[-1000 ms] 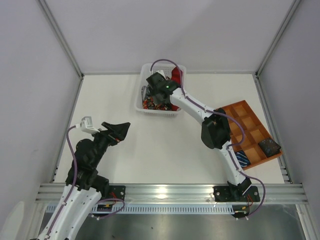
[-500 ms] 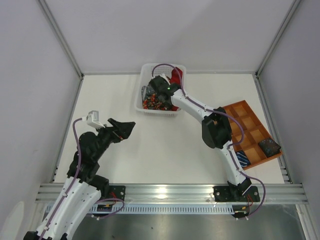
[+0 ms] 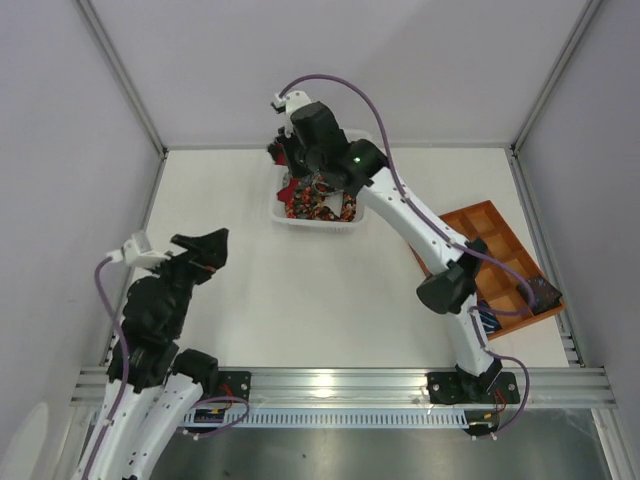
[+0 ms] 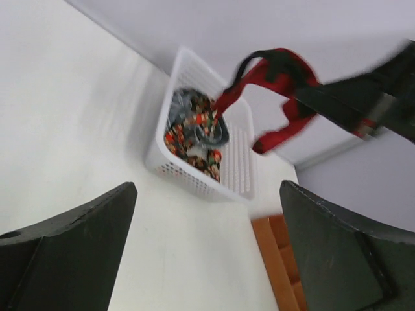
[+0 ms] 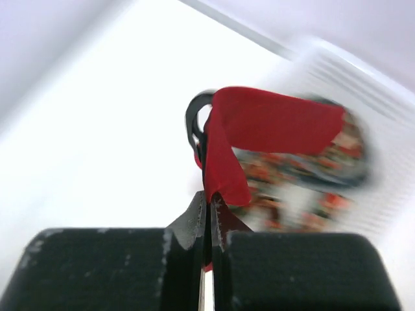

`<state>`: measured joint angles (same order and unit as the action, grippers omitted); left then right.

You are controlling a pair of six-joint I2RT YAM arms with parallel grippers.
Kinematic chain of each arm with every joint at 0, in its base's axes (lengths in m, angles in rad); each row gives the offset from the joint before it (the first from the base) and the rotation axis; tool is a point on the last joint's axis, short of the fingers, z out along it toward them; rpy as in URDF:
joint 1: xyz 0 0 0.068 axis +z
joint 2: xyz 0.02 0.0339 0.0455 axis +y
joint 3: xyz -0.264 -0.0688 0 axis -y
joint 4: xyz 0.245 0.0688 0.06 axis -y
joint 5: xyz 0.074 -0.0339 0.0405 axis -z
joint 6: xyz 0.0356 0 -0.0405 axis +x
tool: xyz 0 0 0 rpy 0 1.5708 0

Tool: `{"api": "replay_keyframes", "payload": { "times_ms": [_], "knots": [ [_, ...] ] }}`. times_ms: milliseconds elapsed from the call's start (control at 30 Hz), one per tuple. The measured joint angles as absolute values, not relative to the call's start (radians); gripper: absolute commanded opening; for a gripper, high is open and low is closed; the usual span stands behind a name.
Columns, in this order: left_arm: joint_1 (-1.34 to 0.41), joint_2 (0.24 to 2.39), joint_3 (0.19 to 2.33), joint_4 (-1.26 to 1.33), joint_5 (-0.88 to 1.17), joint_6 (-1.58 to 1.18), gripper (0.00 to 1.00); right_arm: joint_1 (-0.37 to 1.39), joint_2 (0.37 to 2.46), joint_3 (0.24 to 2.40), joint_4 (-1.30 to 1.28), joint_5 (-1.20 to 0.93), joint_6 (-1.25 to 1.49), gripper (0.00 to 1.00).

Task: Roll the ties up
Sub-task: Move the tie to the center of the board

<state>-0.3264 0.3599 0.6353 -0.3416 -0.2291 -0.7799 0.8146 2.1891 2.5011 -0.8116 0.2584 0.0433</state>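
Observation:
My right gripper [image 3: 283, 165] is raised over the white basket [image 3: 310, 224] at the back of the table and is shut on the plain red tie [image 3: 287, 188]. In the right wrist view the jaws [image 5: 209, 217] pinch a fold of the red tie [image 5: 259, 123], which loops above them. Dark ties with red-orange dots [image 3: 320, 205] lie in the basket. In the left wrist view the red tie [image 4: 279, 74] hangs from the right gripper above the basket [image 4: 194, 175]. My left gripper [image 3: 203, 250] hovers open over the left of the table, holding nothing [image 4: 207, 246].
An orange-brown gridded tray [image 3: 500, 255] lies at the right edge, with a rolled navy striped tie [image 3: 487, 318] and a dark rolled tie [image 3: 540, 292] in its compartments. Grey walls enclose the table; a metal rail runs along the near edge.
The right gripper closed on the red tie inside the basket and lifted it up and to the left. The left arm drew back to the left, still open.

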Motion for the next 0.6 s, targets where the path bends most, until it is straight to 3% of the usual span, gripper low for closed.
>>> {"api": "replay_keyframes", "payload": {
  "times_ms": [267,333,433,533,600],
  "knots": [
    [-0.327,0.056,0.748,-0.421,-0.53,-0.775,0.98,0.829,1.824,2.344,-0.649,-0.437,0.366,0.0],
    [-0.326,0.025,0.784,-0.423,-0.536,-0.741,0.91,0.806,1.73,2.16,-0.567,-0.547,0.436,0.0],
    [-0.326,0.033,0.847,-0.448,-0.498,-0.709,0.87,0.781,1.626,1.802,-0.475,-0.666,0.504,0.0],
    [-0.326,0.064,0.913,-0.5,-0.455,-0.707,0.84,0.767,1.642,1.503,-0.471,-0.701,0.488,0.0],
    [-0.326,0.08,0.936,-0.519,-0.411,-0.708,0.83,0.755,1.673,1.354,-0.514,-0.69,0.449,0.07]
  ]
}}
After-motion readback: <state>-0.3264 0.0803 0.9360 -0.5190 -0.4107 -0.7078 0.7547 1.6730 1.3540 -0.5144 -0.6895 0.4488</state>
